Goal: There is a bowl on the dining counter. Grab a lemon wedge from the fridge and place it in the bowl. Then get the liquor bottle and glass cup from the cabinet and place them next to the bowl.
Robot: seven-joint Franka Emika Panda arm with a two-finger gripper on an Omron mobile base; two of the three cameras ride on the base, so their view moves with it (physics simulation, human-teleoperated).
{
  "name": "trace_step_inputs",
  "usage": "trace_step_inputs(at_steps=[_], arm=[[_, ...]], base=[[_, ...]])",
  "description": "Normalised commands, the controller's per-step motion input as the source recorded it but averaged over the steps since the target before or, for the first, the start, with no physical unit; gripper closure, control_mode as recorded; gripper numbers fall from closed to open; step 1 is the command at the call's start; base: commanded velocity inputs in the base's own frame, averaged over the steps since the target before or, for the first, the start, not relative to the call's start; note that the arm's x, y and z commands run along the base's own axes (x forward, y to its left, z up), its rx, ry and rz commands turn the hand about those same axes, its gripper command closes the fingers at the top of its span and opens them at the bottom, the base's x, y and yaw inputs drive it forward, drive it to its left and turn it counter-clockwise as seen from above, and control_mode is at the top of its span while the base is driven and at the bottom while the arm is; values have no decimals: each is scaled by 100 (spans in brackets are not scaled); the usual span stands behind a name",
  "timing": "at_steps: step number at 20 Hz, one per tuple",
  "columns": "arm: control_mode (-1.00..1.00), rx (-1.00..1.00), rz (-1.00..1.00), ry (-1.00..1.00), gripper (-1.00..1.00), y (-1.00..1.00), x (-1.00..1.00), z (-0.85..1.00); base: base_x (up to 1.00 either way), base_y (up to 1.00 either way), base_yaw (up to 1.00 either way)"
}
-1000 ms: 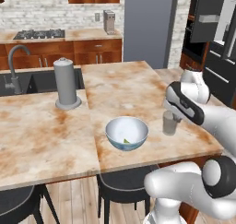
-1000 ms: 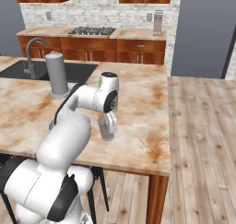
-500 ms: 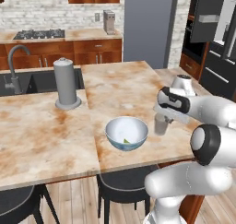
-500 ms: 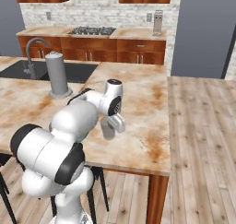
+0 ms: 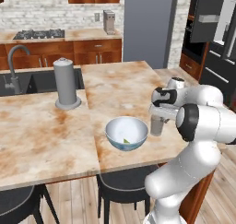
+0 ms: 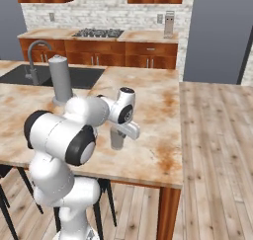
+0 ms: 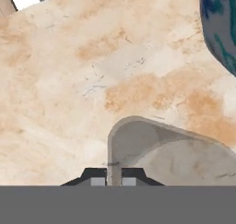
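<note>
Gripping the rim wall of the glass cup, my gripper has its two dark tips pinched nearly together with one thin side of the tumbler between them, low in the hand view. Seen from the left base view, the cup stands just right of centre on the dining counter, just beside the bowl on its right, apart from it by a narrow strip of stone. I judge it to be resting on the top or a hair above it; I cannot tell which. A small yellow-green lemon wedge lies at the bottom of the bowl. At the upper left of that view a tall grey cylinder stands on its round base, well apart from my work. The tumbler looks light, stiff and smooth, so it could slip or tip if I jerk it, and thin glass may crack if squeezed hard. Holding one wall at the lip works for a short carry; to let go, I would part my jaws gently and lift straight up.
</note>
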Motion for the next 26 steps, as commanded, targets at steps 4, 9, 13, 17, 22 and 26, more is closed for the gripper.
trace_step_inputs(at_steps=[4,9,13,17,22,26], arm=[[-100,0,23,-4,-100,0,15,-28],[-100,0,15,-9,-100,1,-16,20],[-100,0,13,-17,-100,0,-34,59],[-100,0,11,-17,-100,5,-59,87],[-100,-6,2,-16,-100,18,-94,100],[-100,-10,0,-3,-100,42,-88,100]], base=[[0,0,0],[0,0,0],[0,0,0],[0,0,0],[0,0,0],[0,0,0]])
